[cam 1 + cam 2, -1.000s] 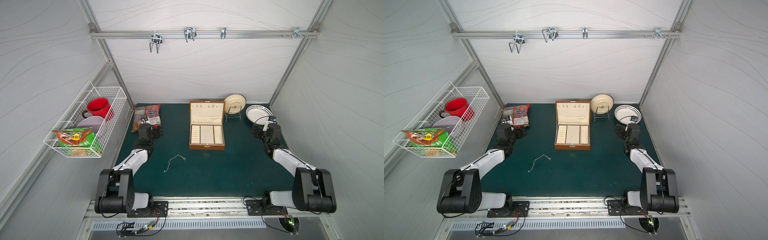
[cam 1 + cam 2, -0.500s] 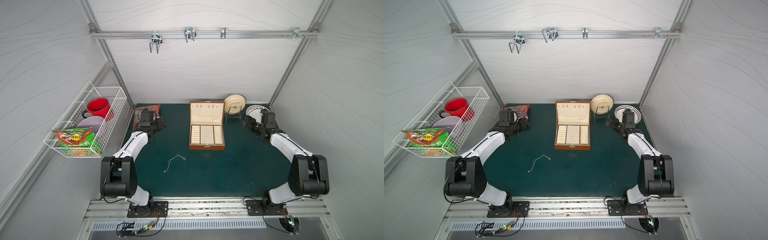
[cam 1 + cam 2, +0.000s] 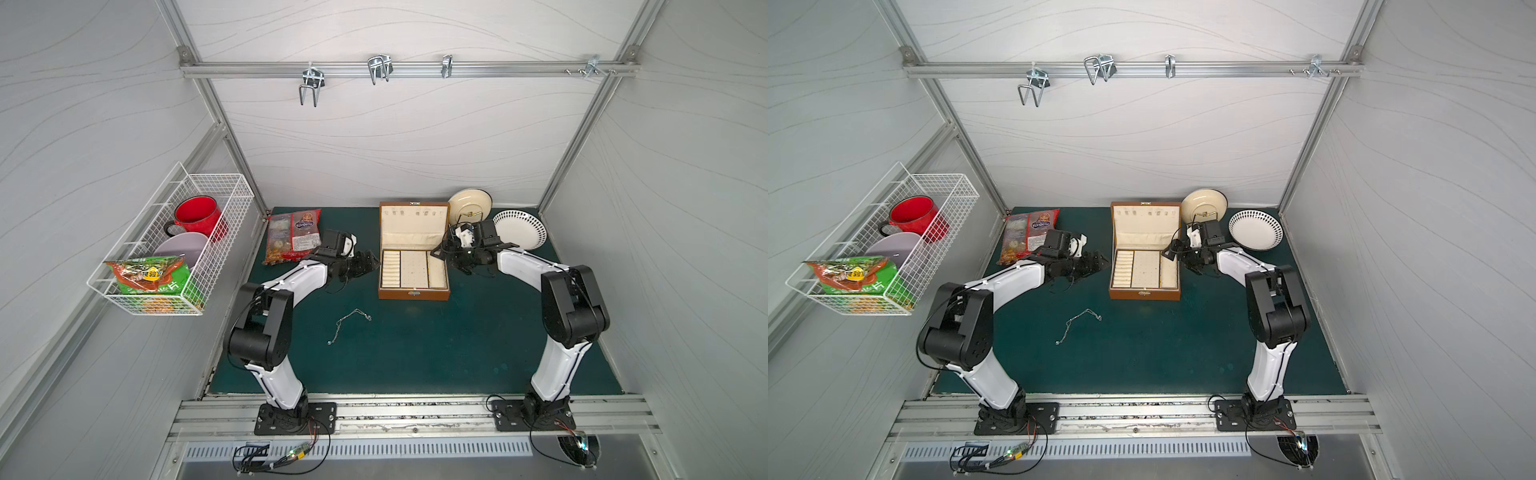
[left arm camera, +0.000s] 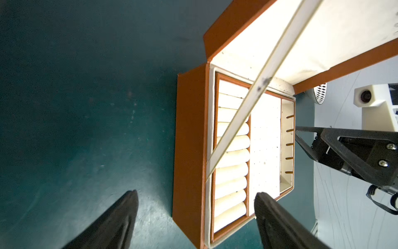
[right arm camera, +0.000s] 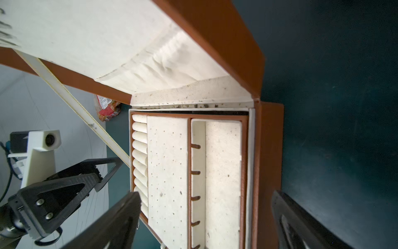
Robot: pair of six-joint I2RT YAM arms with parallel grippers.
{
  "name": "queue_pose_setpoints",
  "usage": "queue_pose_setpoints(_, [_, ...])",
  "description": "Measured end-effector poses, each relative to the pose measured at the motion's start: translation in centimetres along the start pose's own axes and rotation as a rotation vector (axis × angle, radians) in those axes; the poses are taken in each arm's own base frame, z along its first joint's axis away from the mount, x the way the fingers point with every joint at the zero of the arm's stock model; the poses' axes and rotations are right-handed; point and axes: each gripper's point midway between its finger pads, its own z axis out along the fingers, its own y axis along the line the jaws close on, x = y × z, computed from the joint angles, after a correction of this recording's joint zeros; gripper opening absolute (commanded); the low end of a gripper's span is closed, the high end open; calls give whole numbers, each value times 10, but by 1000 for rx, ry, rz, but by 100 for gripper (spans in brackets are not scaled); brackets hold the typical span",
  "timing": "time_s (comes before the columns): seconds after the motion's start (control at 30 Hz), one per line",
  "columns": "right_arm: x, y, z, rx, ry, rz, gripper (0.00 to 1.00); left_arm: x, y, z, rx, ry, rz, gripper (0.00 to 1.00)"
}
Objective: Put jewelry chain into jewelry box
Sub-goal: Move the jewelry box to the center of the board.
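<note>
We count one brown wooden jewelry box (image 3: 413,294), one thin silver chain (image 3: 351,318), two plastic snack bags (image 3: 293,235) (image 3: 149,276), three round plates (image 3: 469,203) (image 3: 519,228) (image 3: 183,249), one red mug (image 3: 197,214).

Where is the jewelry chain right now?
In both top views the jewelry chain lies on the green mat, in front of the open jewelry box, toward the left arm side.

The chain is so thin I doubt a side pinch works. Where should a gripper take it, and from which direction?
I would take the jewelry chain at its bend nearest the jewelry box, coming straight down with jaws across the strand. It lies flat and loose on the green mat, so no side offers an edge.
</note>
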Motion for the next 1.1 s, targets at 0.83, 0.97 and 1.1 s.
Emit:
queue_pose_setpoints(0.83, [69,-7,0,27,109,-15,99,48,-29,47,20,63,105,90])
queue_pose_setpoints(0.97, [92,-6,-12,38,113,-32,99,70,-30,40,0,70,113,90])
queue_pose_setpoints(1.1, [115,-9,-22,56,127,-38,99,95,-33,32,-12,87,122,90])
